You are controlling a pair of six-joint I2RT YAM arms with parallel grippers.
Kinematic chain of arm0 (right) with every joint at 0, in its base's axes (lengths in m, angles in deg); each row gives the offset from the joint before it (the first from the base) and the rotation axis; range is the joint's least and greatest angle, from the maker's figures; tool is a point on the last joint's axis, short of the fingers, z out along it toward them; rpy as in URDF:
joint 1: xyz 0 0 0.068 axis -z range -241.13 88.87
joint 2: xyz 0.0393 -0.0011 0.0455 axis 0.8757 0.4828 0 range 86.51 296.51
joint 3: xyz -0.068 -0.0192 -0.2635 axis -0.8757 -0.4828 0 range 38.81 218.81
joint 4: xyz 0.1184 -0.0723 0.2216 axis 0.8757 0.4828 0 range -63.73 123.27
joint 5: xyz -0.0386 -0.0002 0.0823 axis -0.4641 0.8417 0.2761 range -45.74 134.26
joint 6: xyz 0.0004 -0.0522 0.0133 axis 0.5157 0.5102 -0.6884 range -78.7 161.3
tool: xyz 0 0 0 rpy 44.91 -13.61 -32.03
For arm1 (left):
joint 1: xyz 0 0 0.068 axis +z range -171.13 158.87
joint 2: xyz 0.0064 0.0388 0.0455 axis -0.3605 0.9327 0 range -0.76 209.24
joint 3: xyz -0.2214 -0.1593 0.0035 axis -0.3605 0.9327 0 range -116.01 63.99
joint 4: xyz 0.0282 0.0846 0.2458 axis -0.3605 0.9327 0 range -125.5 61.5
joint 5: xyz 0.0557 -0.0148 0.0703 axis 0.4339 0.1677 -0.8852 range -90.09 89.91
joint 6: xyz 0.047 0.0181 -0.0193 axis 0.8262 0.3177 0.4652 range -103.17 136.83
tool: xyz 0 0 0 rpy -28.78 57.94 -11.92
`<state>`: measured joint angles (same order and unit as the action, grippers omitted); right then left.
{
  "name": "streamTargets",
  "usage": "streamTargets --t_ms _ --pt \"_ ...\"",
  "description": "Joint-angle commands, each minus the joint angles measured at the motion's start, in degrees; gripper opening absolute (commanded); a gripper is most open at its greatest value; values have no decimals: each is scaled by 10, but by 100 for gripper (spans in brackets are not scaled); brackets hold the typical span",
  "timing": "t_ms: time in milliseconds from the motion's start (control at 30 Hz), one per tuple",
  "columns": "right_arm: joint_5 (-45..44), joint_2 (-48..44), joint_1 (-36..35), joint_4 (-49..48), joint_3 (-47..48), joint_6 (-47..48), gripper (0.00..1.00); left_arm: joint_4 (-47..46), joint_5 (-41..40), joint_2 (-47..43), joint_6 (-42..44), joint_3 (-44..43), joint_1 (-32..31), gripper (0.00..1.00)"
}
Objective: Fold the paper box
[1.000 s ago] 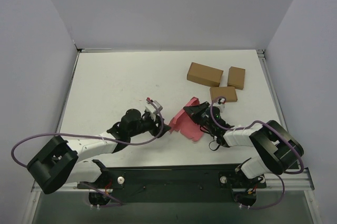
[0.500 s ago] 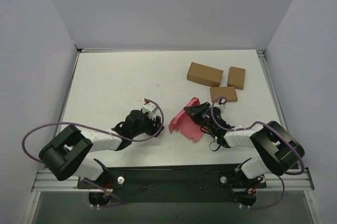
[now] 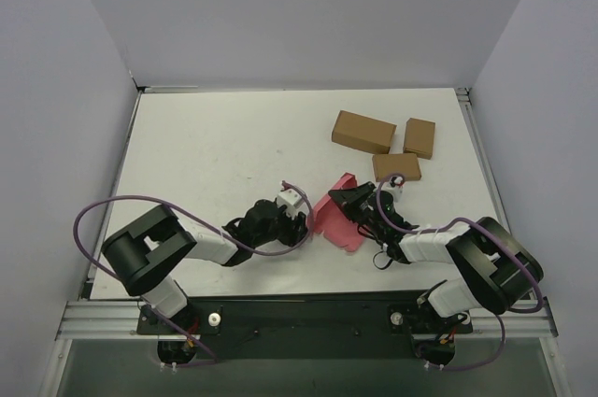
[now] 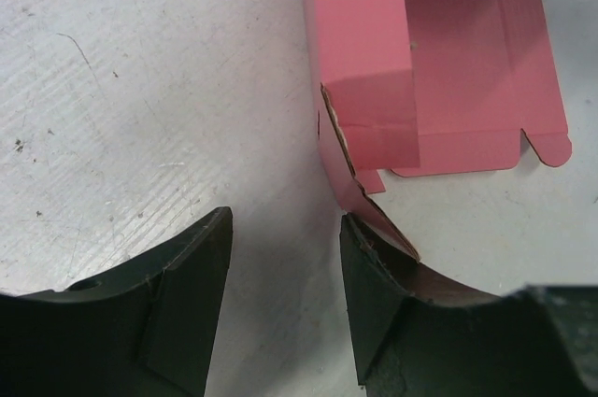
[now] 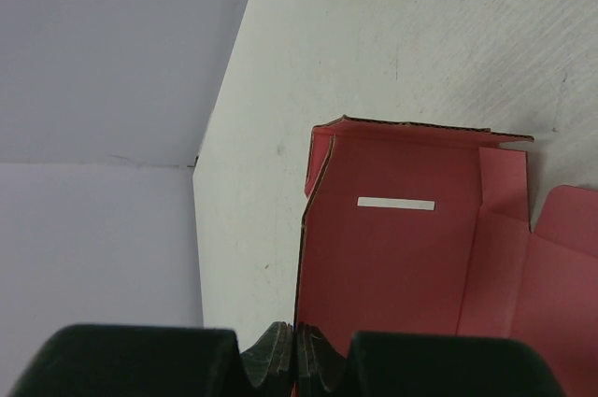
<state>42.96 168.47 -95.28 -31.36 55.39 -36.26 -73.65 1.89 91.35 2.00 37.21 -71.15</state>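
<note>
Starting from my left gripper (image 4: pixel 285 229), I see its jaws standing apart, low over the table (image 4: pixel 112 89), with nothing between them. One finger (image 4: pixel 374 304) sits right against the loose corner flap (image 4: pixel 366 180) of the paper box (image 4: pixel 467 61). My right gripper (image 5: pixel 295 346) has its jaws pressed together. The card's near edge runs straight down into them, so I read it as pinched on that edge.

The paper box lies in the near half of the table, between the two grippers, and is only partly formed. One long side wall (image 4: pixel 364 33) is folded up. The rest lies open, with notched tabs (image 4: pixel 547 147) along one edge and a slit (image 5: pixel 396 203) in the back panel.

I judge it very light and thin. It will be stiff only along the creases and springy at the flaps, and easy to crush or to skid across the smooth top if pushed unanchored. I would take it by a panel edge close to a crease, not by a tab, with the opposite side pinned.

Farther out, three brown cardboard boxes (image 3: pixel 363 132) stand back on the right. The nearest brown box (image 3: pixel 396 166) is just beyond my right wrist, close enough to bump on an outward swing. A purple cable (image 3: pixel 377 210) loops by that wrist and could snag a raised flap.
</note>
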Motion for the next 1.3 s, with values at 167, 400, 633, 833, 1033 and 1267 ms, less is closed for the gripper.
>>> streamTargets --t_ms 167,400,633,833,1033,1267 --pt "-32 -1 0 52 -29 19 0 -138 7 37 -22 -25 -10 50" --pt "-44 -5 -1 42 -40 13 0 -162 3 59 -34 -37 -24 49" --pt "-61 -13 -6 36 -53 6 0 -179 -9 75 -38 -49 -39 48" --pt "-69 -25 -7 40 -59 5 0 -185 -12 86 -35 -62 -48 48" --pt "-74 -30 -9 43 -61 3 0 -187 -10 99 -34 -71 -54 48" --pt "-78 -39 -12 25 -64 9 0 -221 2 105 -49 -58 -61 52"
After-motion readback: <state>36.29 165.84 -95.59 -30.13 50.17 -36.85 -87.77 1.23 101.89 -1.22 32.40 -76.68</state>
